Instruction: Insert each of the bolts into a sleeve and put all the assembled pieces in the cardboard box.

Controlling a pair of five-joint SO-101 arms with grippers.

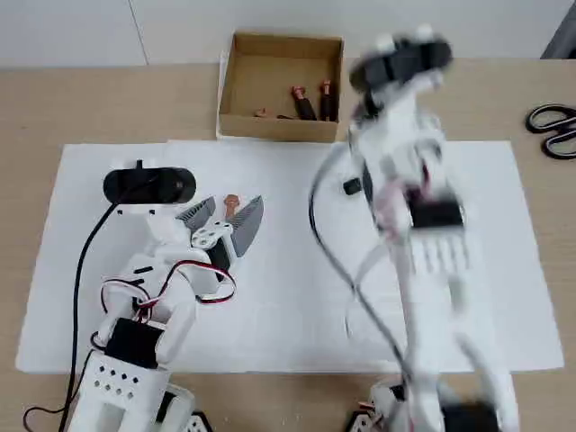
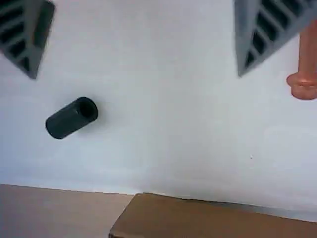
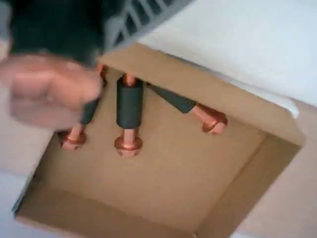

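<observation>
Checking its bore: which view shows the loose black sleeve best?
Left wrist view: the sleeve lies close on the white sheet, open end visible. High view shows it as a small dark speck beside the right arm.

Your left arm (image 1: 148, 306) sits folded low near its base, and the left gripper (image 1: 236, 207) points away from it with both fingers spread wide apart. Your right arm (image 1: 423, 225) stretches far forward, wrist raised.

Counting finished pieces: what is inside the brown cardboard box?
Three copper bolts in black sleeves lie in the brown cardboard box. A blurred copper and black shape near the camera covers one corner, so more could hide there.
</observation>
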